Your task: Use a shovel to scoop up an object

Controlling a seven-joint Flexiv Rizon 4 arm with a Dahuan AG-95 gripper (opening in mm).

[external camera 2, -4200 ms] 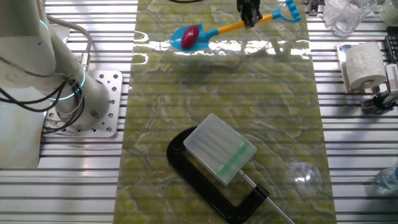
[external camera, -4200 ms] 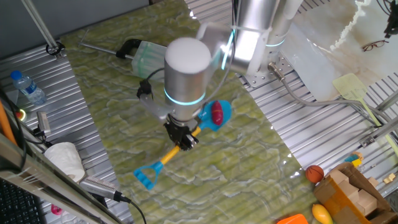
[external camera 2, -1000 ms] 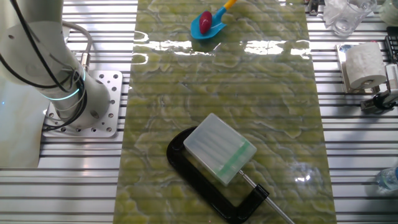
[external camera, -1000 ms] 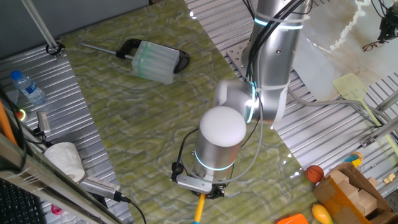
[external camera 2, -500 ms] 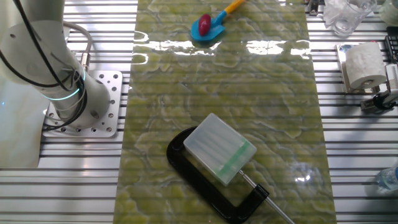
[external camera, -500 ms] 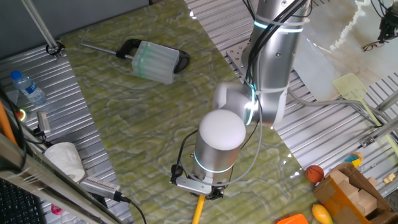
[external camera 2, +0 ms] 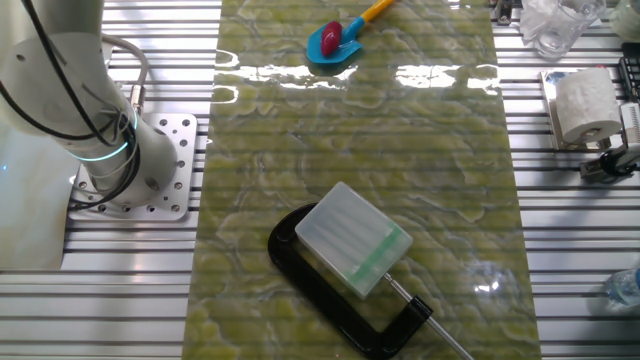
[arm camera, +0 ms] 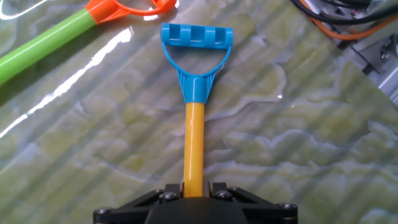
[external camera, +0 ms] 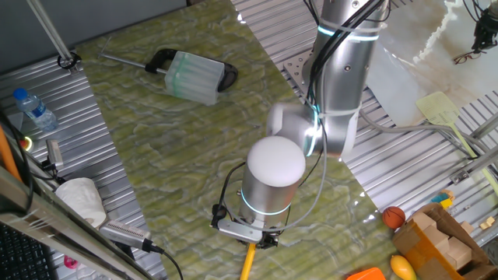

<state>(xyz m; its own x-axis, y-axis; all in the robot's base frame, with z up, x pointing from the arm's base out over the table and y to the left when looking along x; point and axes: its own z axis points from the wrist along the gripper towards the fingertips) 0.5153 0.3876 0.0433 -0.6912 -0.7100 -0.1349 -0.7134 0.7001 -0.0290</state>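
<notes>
1. Green marbled matting is covering the table [external camera: 156,148] in one fixed view, with ribbed metal on either side. The arm's large joint is blocking most of the gripper [external camera: 250,236], which is sitting low at the near edge of the mat. Only a short yellow piece of the shovel [external camera: 249,260] is showing below it, running on toward the frame's bottom edge. A clear plastic box in a black clamp is lying well apart at the far end.

2. From the other fixed view, the shovel's blue blade [external camera 2: 331,44] is resting at the far edge of the mat, with the object [external camera 2: 329,37] sitting inside it. The yellow shaft is leaving the blade up and to the right, out of frame; the gripper is not showing here.

3. Along the fingers in the hand view, the gripper [arm camera: 194,190] is clenching the yellow shaft, jaws pressing it from both sides. The D-shaped end [arm camera: 196,37] is pointing straight away from the hand, so the long axis is lining up with the camera, and the loaded blade is judged to lie behind the fingers. Any lift should be keeping that axis level, or the object may roll off.
</notes>
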